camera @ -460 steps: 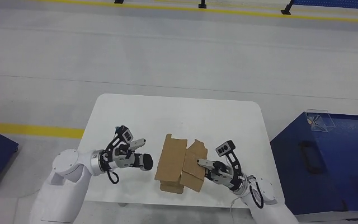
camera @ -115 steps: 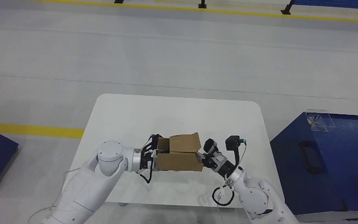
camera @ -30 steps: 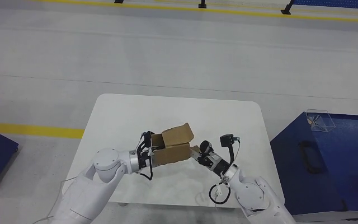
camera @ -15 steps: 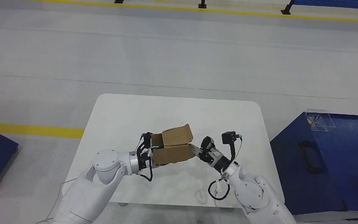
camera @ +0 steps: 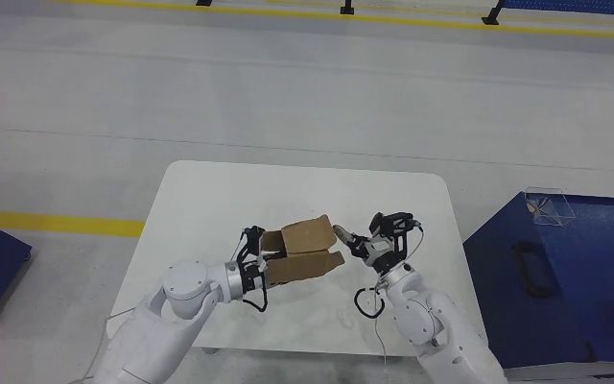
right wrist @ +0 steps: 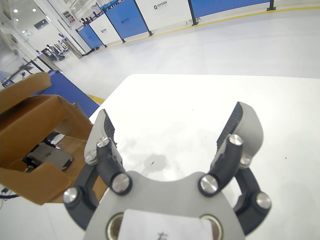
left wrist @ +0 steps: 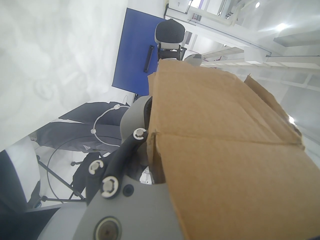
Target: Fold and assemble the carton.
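The carton (camera: 302,252) sits over the near middle of the white table (camera: 288,192), between the 2 arms. It is a brown cardboard sleeve, part-opened into a box shape and lying at a slant, with its right end a little farther away than its left. At that right end 1 flap stands up and another sticks out low toward the right arm. Its underside is held clear of the table.

The left gripper (camera: 257,257) is at the carton's left end and is clamped on a cardboard wall. In the left wrist view 1 grey finger (left wrist: 133,116) lies against the panel's outer side, and the panel itself (left wrist: 225,151) hides the other finger. Through the open right end, the right wrist view shows a grey part of that gripper (right wrist: 47,157) inside the carton (right wrist: 32,116).

The right gripper (right wrist: 172,111) is just beside the carton's right end, above bare table (right wrist: 200,88). Its 2 ribbed fingers are spread wide with nothing between them. The finger nearer the carton (right wrist: 105,126) overlaps the low flap, and contact cannot be judged.

A blue cabinet (camera: 547,278) stands on the floor to the right of the table, with a clear container (camera: 550,206) on top. A yellow floor line (camera: 67,224) runs off to the left.
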